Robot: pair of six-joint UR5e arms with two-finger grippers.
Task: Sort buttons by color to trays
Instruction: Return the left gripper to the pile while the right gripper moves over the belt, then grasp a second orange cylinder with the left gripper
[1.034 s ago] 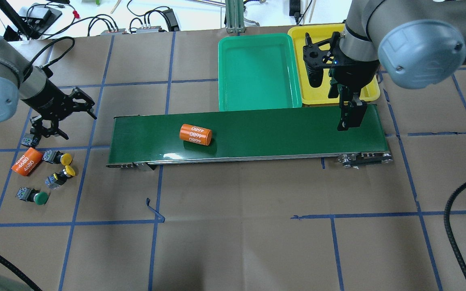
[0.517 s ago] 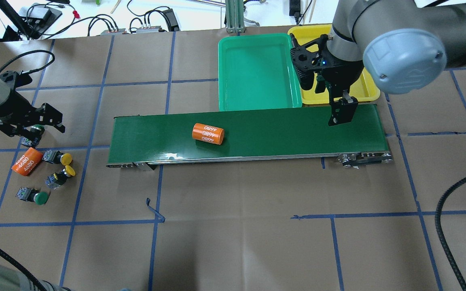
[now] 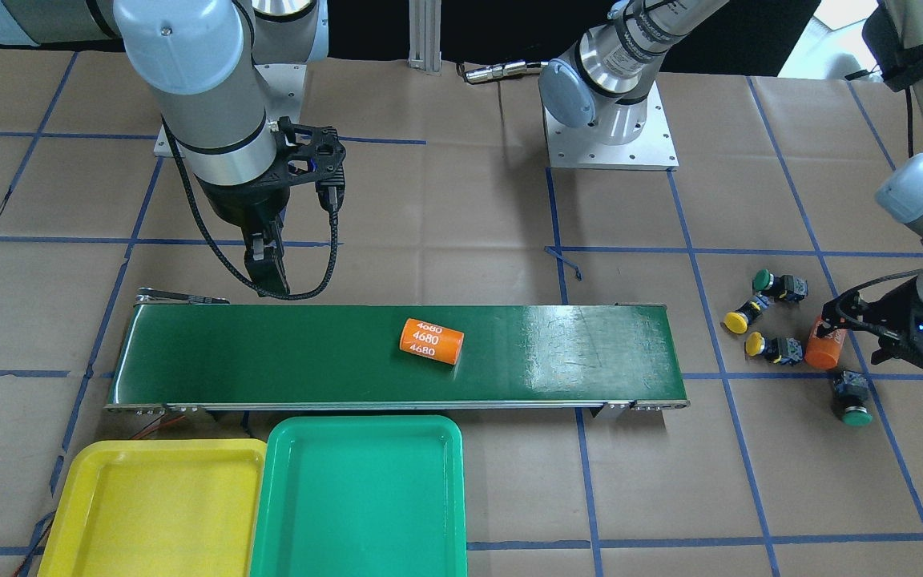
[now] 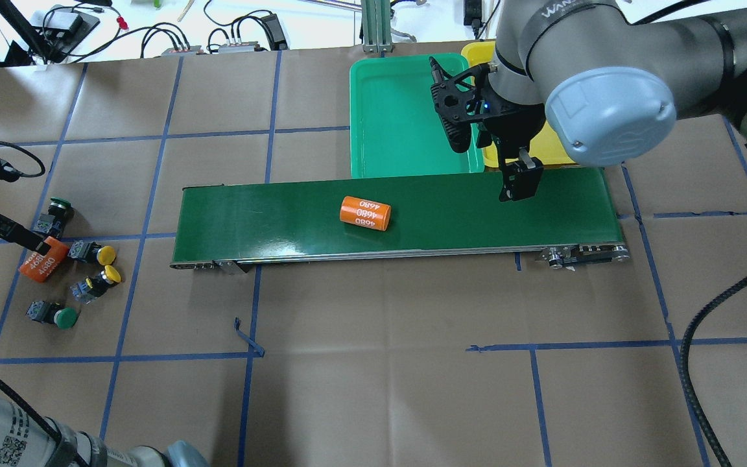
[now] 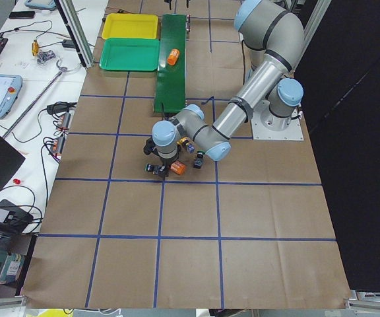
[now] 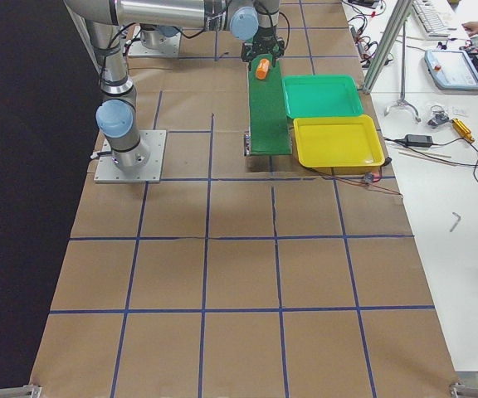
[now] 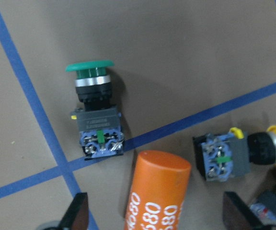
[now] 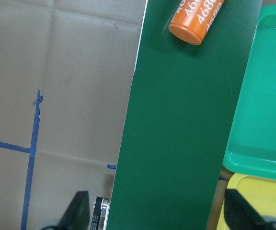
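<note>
At the table's left end, all four buttons (image 4: pixel 101 277) lie loose on the brown paper (image 4: pixel 380 363), well apart from the green tray (image 4: pixel 399 117) and the yellow tray (image 3: pixel 157 505); none is sorted yet. Your left gripper (image 7: pixel 158 218) hangs over the cluster, jaws spread wide and empty, and they straddle the orange cylinder (image 7: pixel 157 191), with the green button (image 7: pixel 92 96) to one side and a yellow button (image 7: pixel 246 153) to the other. Stay over the cylinder, square the jaws across its orange body, and come down around it to close on it. Your right gripper (image 4: pixel 517 185) hangs wide and empty over the conveyor belt (image 4: pixel 283 214) near the trays, where a second cylinder (image 4: pixel 365 213) lies.
</note>
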